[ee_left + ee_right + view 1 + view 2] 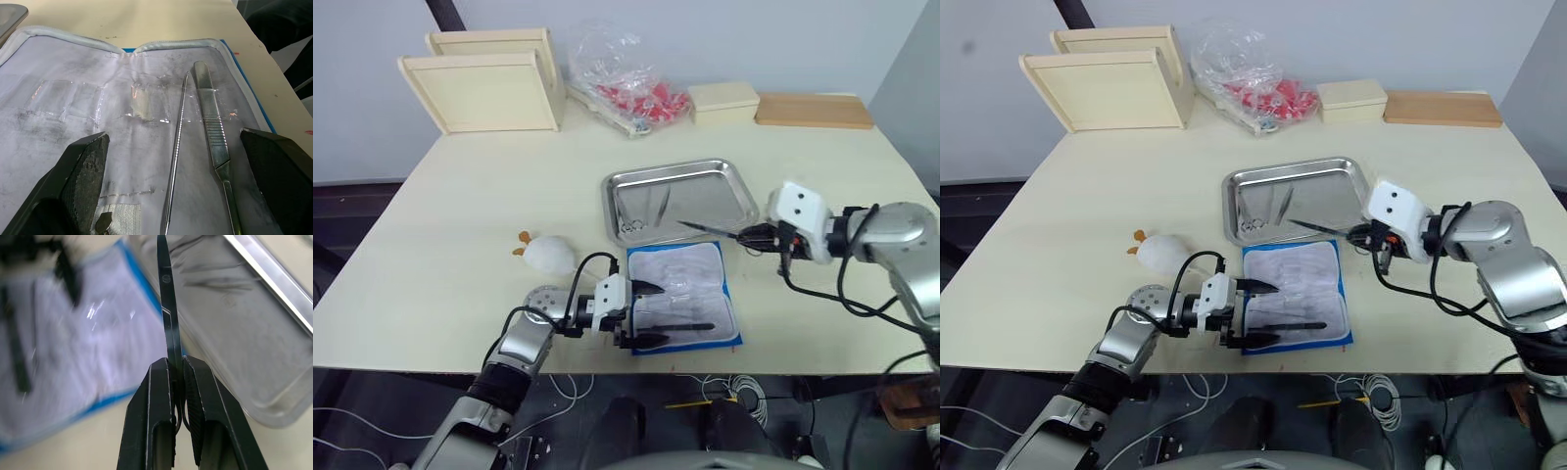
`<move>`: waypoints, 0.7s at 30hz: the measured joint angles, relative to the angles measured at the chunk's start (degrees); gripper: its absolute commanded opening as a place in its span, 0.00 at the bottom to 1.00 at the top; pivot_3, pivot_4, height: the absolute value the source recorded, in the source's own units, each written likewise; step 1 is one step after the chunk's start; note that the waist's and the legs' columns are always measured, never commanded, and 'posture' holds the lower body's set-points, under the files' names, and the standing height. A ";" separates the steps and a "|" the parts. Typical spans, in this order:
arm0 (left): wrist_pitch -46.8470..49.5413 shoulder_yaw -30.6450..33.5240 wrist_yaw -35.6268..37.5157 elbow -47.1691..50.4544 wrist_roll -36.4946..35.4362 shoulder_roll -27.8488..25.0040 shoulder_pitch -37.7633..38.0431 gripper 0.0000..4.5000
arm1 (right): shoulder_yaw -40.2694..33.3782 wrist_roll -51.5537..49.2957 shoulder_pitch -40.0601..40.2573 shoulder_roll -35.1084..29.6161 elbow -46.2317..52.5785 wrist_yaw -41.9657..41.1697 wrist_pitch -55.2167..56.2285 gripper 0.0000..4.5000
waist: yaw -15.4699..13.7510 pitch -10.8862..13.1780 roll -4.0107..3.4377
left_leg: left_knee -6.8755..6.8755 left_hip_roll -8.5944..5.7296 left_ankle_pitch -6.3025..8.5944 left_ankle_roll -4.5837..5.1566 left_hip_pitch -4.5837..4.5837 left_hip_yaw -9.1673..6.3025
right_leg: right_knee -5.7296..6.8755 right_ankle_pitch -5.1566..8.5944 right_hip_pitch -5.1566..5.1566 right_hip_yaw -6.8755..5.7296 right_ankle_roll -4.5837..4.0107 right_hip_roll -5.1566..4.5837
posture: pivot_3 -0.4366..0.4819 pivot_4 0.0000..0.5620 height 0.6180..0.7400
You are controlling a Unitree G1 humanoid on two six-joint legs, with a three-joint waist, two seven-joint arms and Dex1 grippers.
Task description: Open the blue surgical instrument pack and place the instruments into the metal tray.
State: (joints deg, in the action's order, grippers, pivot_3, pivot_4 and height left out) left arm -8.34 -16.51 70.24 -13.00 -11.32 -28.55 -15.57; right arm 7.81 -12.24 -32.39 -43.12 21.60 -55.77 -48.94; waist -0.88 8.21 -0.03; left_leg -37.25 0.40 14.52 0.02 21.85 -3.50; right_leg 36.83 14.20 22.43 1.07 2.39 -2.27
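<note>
The blue surgical instrument pack (pixel 683 294) lies open near the table's front edge, pale lining up. A scalpel handle (pixel 212 132) and a thin probe (pixel 176 147) rest on the lining. My left gripper (pixel 656 313) is open at the pack's left edge, its fingers (pixel 78 181) straddling these two instruments without touching them. My right gripper (pixel 752 236) is shut on dark scissors (pixel 166 308), whose blades point over the near right corner of the metal tray (pixel 729 181). Slim instruments (pixel 658 206) lie in the tray.
A white chick-like toy (pixel 548 253) sits left of the pack. Pale wooden boxes (pixel 489 88), a clear bag of red items (pixel 626 83), a small box (pixel 724 101) and a wooden board (pixel 813 110) line the table's back edge.
</note>
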 measured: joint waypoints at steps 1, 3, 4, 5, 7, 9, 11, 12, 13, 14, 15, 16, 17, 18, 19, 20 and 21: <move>0.00 0.05 0.00 0.01 0.00 -0.01 0.01 1.00 | -0.01 -0.14 -0.39 0.98 -0.38 0.92 -0.79 0.01 | 0.02 0.00 0.00 | 0.00 0.00 0.00 0.00 -0.01 0.01 | 0.00 0.00 0.00 0.01 0.00 0.00 | 0.48 0.27 1.00; 0.00 0.21 -0.02 0.00 0.00 -0.09 0.08 1.00 | -0.09 -0.56 -2.28 5.49 -2.17 5.03 -3.52 0.01 | 0.18 -0.02 -0.03 | 0.02 0.01 0.00 0.01 -0.04 0.02 | 0.01 -0.01 0.00 0.04 -0.01 0.01 | 0.48 0.27 1.00; 0.02 0.09 -0.14 -0.01 0.05 0.01 0.12 1.00 | -0.04 -0.66 -3.19 8.35 -3.09 7.63 -4.85 0.01 | 0.06 -0.01 -0.05 | 0.02 0.00 -0.02 0.03 -0.01 -0.03 | 0.01 -0.01 0.01 0.00 -0.01 0.01 | 0.48 0.27 1.00; 0.02 0.04 -0.17 -0.01 0.05 0.08 0.12 1.00 | 0.03 -0.75 -3.31 8.88 -3.24 8.15 -5.05 0.01 | 0.01 0.00 -0.05 | 0.02 0.01 -0.02 0.03 0.00 -0.03 | 0.01 0.00 0.01 -0.01 -0.01 0.01 | 0.48 0.27 1.00; 0.02 0.00 -0.20 0.14 0.06 0.13 0.18 1.00 | 0.13 -0.96 -4.56 11.61 -4.95 11.12 -6.32 0.01 | 0.03 -0.01 -0.08 | 0.03 -0.01 -0.02 0.04 0.01 -0.01 | 0.00 0.00 0.01 0.02 -0.01 0.00 | 0.48 0.27 1.00; 0.06 0.17 -0.25 0.28 0.07 0.01 0.55 1.00 | -0.04 -0.77 -6.56 15.22 -8.38 14.87 -7.38 0.01 | 0.16 0.00 -0.11 | 0.05 -0.03 -0.03 0.05 0.00 0.02 | 0.02 -0.01 0.03 0.06 -0.01 -0.01 | 0.48 0.27 1.00; 0.06 0.15 -0.42 0.37 0.07 0.05 0.61 1.00 | -0.02 -0.59 -7.39 16.75 -10.04 16.61 -7.74 0.01 | 0.08 0.00 -0.11 | 0.05 -0.03 -0.03 0.06 0.02 0.01 | 0.02 -0.01 0.05 0.02 -0.01 -0.01 | 0.48 0.27 1.00; 0.07 0.19 -0.56 0.65 0.07 -0.01 0.84 1.00 | -0.02 -0.19 -9.00 19.38 -13.29 19.87 -8.46 0.01 | 0.08 0.00 -0.11 | 0.06 -0.04 -0.03 0.06 0.04 0.00 | 0.01 -0.01 0.05 0.01 -0.02 -0.01 | 0.48 0.27 1.00; 0.07 0.17 -0.57 0.67 0.07 0.01 0.82 1.00 | -0.02 -0.06 -9.17 19.63 -13.73 20.29 -8.47 0.01 | 0.11 -0.01 -0.15 | 0.09 -0.05 -0.03 0.06 0.03 0.02 | 0.01 -0.01 0.06 0.04 -0.02 -0.01 | 0.48 0.27 1.00; 0.07 0.23 -0.59 0.81 0.07 -0.04 0.99 1.00 | -0.04 0.19 -9.66 20.60 -14.97 21.47 -8.48 0.01 | 0.15 -0.01 -0.14 | 0.09 -0.06 -0.04 0.06 0.03 0.02 | 0.01 -0.01 0.06 0.04 -0.03 -0.01 | 0.48 0.27 1.00; 0.17 0.34 -0.67 0.93 0.06 -0.22 1.12 1.00 | -0.25 0.78 -11.07 22.87 -17.90 23.75 -8.47 0.01 | 0.32 -0.01 -0.16 | 0.11 -0.06 -0.03 0.06 -0.01 0.06 | 0.01 -0.01 0.05 0.08 -0.02 0.00 | 0.48 0.27 1.00; 0.30 0.34 -0.72 0.97 0.07 -0.24 1.09 1.00 | -0.28 1.24 -11.93 24.21 -19.70 25.12 -8.37 0.01 | 0.46 -0.03 -0.19 | 0.12 -0.06 -0.04 0.07 0.00 0.09 | 0.03 -0.02 0.05 0.11 -0.03 0.00 | 0.48 0.27 1.00; 0.43 0.29 -0.82 1.01 0.07 -0.23 1.06 1.00 | -0.24 1.92 -12.95 25.91 -22.17 26.90 -8.22 0.01 | 0.48 -0.03 -0.19 | 0.12 -0.07 -0.04 0.07 0.00 0.09 | 0.04 -0.02 0.05 0.09 -0.03 0.01 | 0.48 0.27 1.00; 0.44 0.29 -1.03 1.20 0.07 -0.21 1.22 1.00 | -0.16 2.70 -13.87 27.68 -24.86 28.89 -7.58 0.01 | 0.44 -0.03 -0.19 | 0.12 -0.06 -0.04 0.08 0.01 0.09 | 0.04 -0.01 0.08 0.04 -0.03 0.02 | 0.48 0.27 1.00; 0.46 0.21 -1.10 1.26 0.07 -0.21 1.21 1.00 | -0.10 3.30 -14.66 29.22 -27.20 30.62 -6.86 0.01 | 0.41 -0.02 -0.20 | 0.12 -0.07 -0.04 0.08 0.02 0.10 | 0.03 -0.02 0.08 0.05 -0.04 0.02 | 0.48 0.27 1.00; 0.46 0.21 -1.10 1.34 0.07 -0.21 1.24 1.00 | -0.17 3.58 -15.00 29.95 -28.37 31.57 -6.67 0.01 | 0.39 -0.02 -0.21 | 0.12 -0.08 -0.04 0.08 0.03 0.11 | 0.03 -0.04 0.08 0.05 -0.08 0.02 | 0.48 0.27 1.00; 0.49 0.20 -1.12 1.45 0.07 -0.23 1.31 1.00 | -0.55 4.06 -16.15 31.75 -31.42 33.65 -6.31 0.01 | 0.44 -0.02 -0.21 | 0.13 -0.09 -0.04 0.08 0.03 0.11 | 0.03 -0.12 0.08 0.07 -0.21 0.02 | 0.48 0.27 1.00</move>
State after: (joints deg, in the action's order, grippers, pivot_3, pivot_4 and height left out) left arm -7.85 -16.30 69.11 -11.55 -11.26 -28.77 -14.26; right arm 7.26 -8.18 -48.54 -11.37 -9.82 -22.11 -55.25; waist -0.45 8.19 -0.24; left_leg -37.12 0.30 14.48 0.10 21.89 -3.39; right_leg 36.86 14.08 22.50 1.14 2.18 -2.25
